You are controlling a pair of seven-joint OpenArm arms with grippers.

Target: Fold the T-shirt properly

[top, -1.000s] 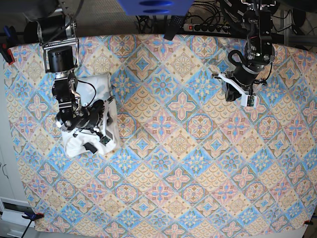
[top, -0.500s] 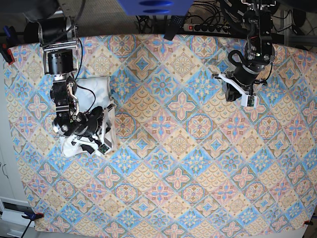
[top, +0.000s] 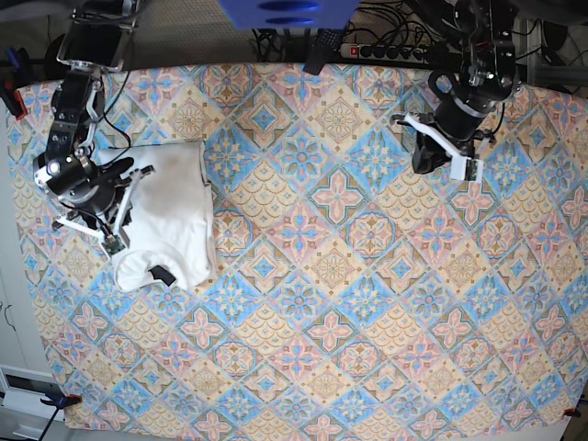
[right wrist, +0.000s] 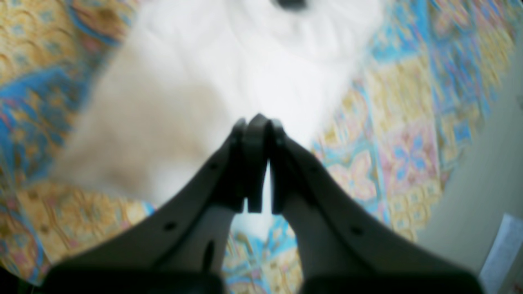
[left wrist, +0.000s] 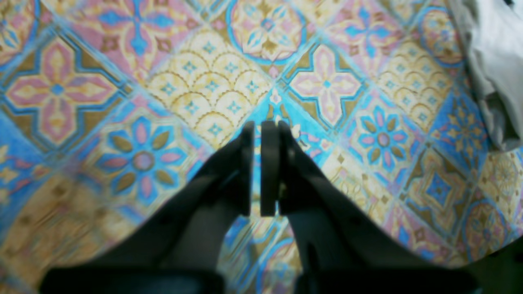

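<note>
Cloth of the white T-shirt (top: 170, 216) is seen folded into a small bundle on the patterned tablecloth (top: 331, 276), far over at the 9 o'clock side of the base view. The bundle is longer than it is wide. Its long side runs from about 12 o'clock down to 6 o'clock, with the lower end a little rumpled. Only plain white cloth is shown on top; no print can be made out. A small dark mark is seen near the lower edge, but what it is cannot be told.

The right gripper (top: 127, 171) is found at the 9 o'clock edge of the bundle, just beside the shirt. In the right wrist view the right gripper (right wrist: 255, 122) is seen with its two dark fingers (right wrist: 237, 163) pressed together, and nothing is held between them. The white shirt (right wrist: 245, 61) fills the space past the fingertips, toward 12 o'clock, but the picture is blurred, so it cannot be told if the tips touch the cloth.

The left gripper (top: 424, 158) is well apart from the shirt, up at about 2 o'clock in the base view. In the left wrist view the left gripper (left wrist: 263, 126) is shown nearly closed, with only a thin slit between the fingers (left wrist: 245, 171), and nothing is gripped. Only tablecloth lies under it. A bit of the shirt (left wrist: 494, 61) is seen in the 2 o'clock corner of that view.
</note>
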